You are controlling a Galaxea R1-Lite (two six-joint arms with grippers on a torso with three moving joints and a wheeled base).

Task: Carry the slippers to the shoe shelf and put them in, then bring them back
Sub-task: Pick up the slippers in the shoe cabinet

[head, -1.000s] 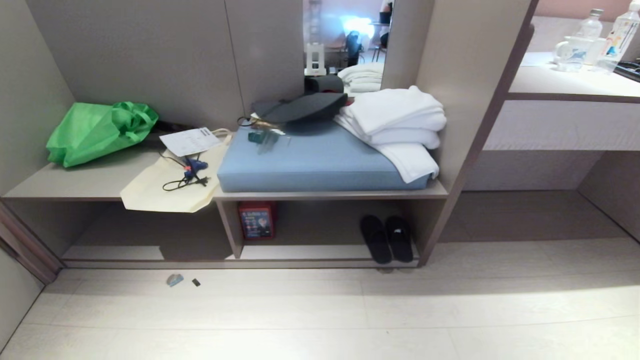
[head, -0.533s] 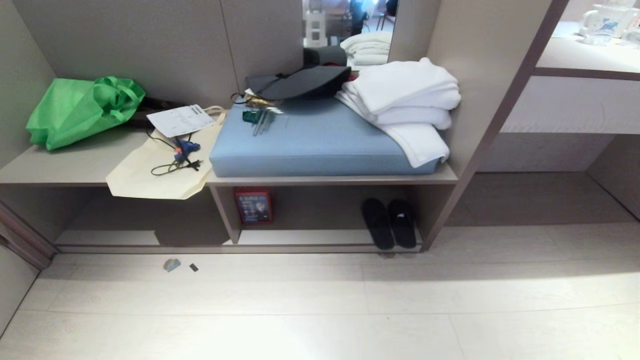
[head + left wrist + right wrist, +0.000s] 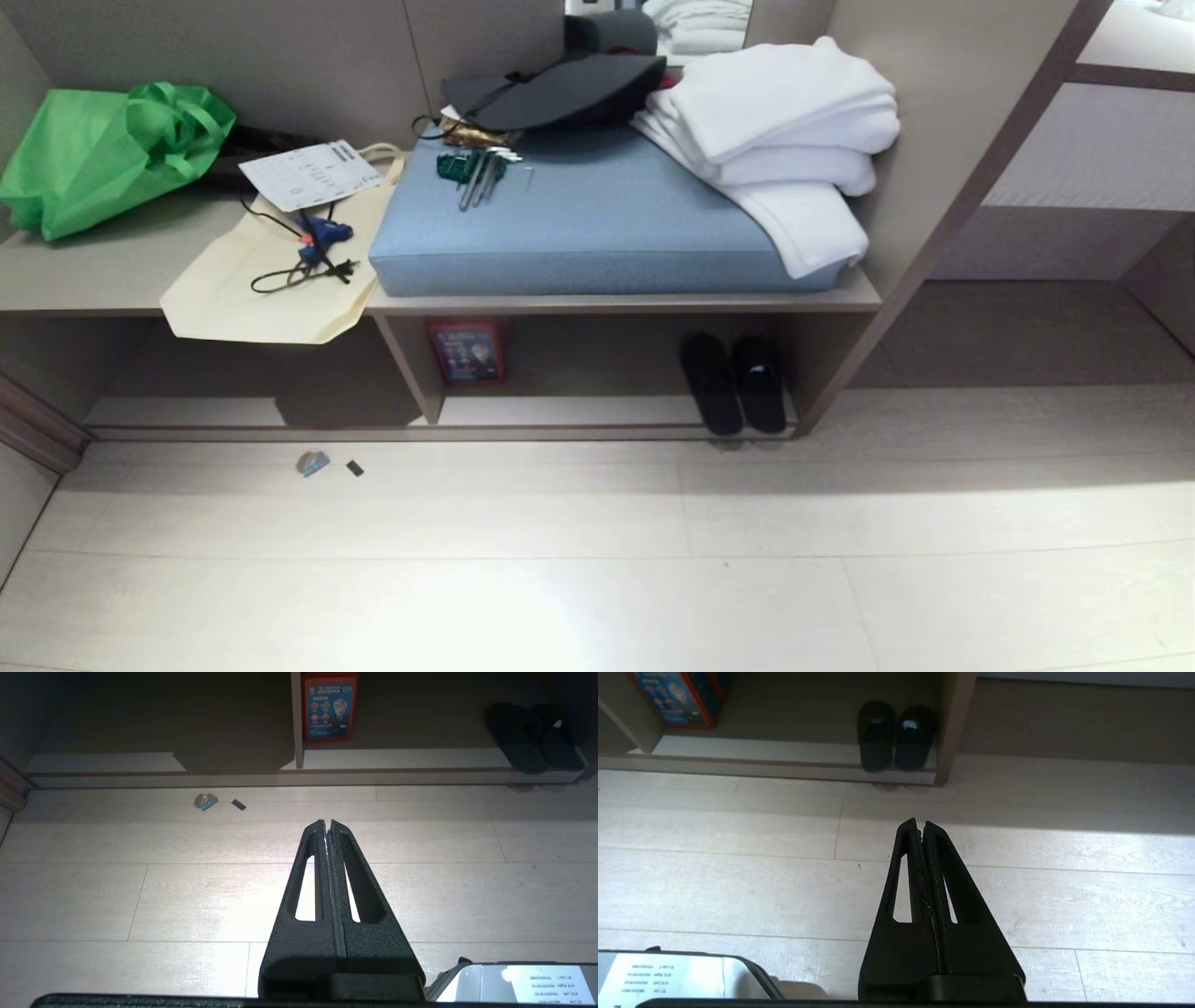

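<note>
The pair of black slippers point(image 3: 736, 383) stands side by side inside the shoe shelf point(image 3: 597, 411), at the right end of the low cubby beside its right wall. They also show in the right wrist view as slippers point(image 3: 895, 736) and in the left wrist view as slippers point(image 3: 535, 737). My left gripper point(image 3: 326, 823) hangs shut over the pale floor, holding nothing. My right gripper point(image 3: 920, 822) is shut too, empty, over the floor short of the shelf. Neither arm shows in the head view.
A red-framed box point(image 3: 465, 351) leans in the cubby by the vertical divider point(image 3: 411, 369). The bench above holds a blue cushion point(image 3: 588, 219), white towels point(image 3: 784, 140), a green bag point(image 3: 103, 154) and a cream tote point(image 3: 271, 271). Two small scraps point(image 3: 314, 462) lie on the floor.
The whole head view has shifted: the bench and shelf have slid upward in the picture as the camera tilted down. The slippers and both grippers have stayed as they were.
</note>
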